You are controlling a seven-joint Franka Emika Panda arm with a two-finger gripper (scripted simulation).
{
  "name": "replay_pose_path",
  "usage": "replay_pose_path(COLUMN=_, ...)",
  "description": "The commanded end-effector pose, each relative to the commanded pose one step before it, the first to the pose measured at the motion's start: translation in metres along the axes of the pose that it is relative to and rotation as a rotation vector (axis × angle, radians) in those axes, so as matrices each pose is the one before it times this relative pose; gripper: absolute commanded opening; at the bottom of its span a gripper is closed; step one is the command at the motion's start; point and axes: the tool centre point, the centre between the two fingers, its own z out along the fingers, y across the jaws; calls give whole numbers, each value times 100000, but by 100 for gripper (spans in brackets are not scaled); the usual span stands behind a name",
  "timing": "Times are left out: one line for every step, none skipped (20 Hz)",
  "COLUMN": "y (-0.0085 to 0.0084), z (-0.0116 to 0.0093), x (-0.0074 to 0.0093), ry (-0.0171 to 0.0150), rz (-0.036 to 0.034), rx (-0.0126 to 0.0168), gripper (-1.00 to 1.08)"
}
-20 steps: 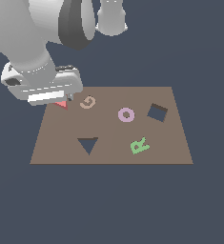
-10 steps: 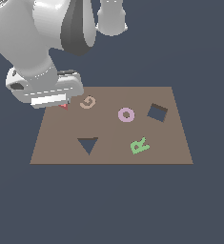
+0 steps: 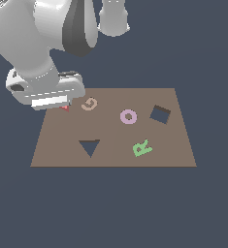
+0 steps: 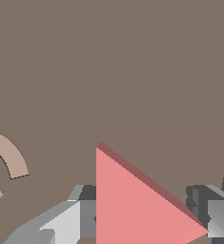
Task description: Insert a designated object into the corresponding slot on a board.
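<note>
The red-pink triangle piece [image 4: 137, 205] lies at the far corner of the brown board [image 3: 115, 145], on the exterior view's left. In the exterior view only a red sliver of it [image 3: 64, 107] shows under the hand. My gripper [image 4: 144, 217] is down over it. One fingertip [image 4: 87, 214] stands against the triangle's straight edge and the other against its point, so the jaws look shut on the piece. The dark triangular slot [image 3: 89, 147] is in the board's near part, well apart from the gripper.
A tan G [image 3: 89, 103] lies just beside the gripper and also shows in the wrist view [image 4: 8, 159]. A pink O [image 3: 128, 116], a green R [image 3: 142, 147] and a dark square cut-out [image 3: 159, 114] lie further to the exterior view's right.
The gripper has come down slightly over the red triangle, which is now almost hidden under the hand in the exterior view. The other pieces have not moved.
</note>
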Motion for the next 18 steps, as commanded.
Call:
replay_pose_path(y=-16, z=8, x=-46, ry=-35, rz=547, rx=-7, gripper=-100)
replay_pose_path(y=-44, z=-2, x=-15, ry=0, rz=471, rx=-1, gripper=-100)
replay_pose_path(y=-57, z=-3, x=-19, ry=0, rz=604, rx=-1, gripper=-100)
replay_pose_path(y=-69, z=-3, x=-24, ry=0, rz=741, rx=-1, gripper=-100)
replay_pose_path(y=-82, z=-4, x=-27, ry=0, rz=872, rx=-1, gripper=-100)
replay_pose_path(y=-94, z=-4, x=-32, ry=1, rz=1007, rx=-1, gripper=-100)
replay_pose_path(y=-107, z=-5, x=-36, ry=1, rz=1138, rx=-1, gripper=-100)
replay_pose_path(y=-119, z=-6, x=-40, ry=1, rz=1270, rx=-2, gripper=-100)
replay_pose_path(y=-131, z=-6, x=-44, ry=1, rz=1402, rx=-2, gripper=-100)
replay_pose_path(y=-144, z=-7, x=-48, ry=1, rz=1532, rx=-2, gripper=-100)
replay_pose_path(y=-156, z=-7, x=-52, ry=1, rz=1662, rx=-2, gripper=-100)
replay_pose_path(y=-168, z=-8, x=-56, ry=1, rz=1791, rx=-2, gripper=-100)
replay_pose_path(y=-181, z=-8, x=-59, ry=1, rz=1919, rx=-2, gripper=-100)
replay_pose_path(y=-193, z=-9, x=-63, ry=1, rz=2046, rx=-2, gripper=-100)
replay_pose_path(y=-205, z=-9, x=-67, ry=1, rz=2172, rx=-2, gripper=-100)
replay_pose_path(y=-217, z=-10, x=-71, ry=1, rz=2296, rx=-2, gripper=-100)
replay_pose_path(y=-229, z=-10, x=-74, ry=1, rz=2420, rx=-2, gripper=-100)
replay_pose_path(y=-241, z=-11, x=-78, ry=1, rz=2543, rx=-2, gripper=-100)
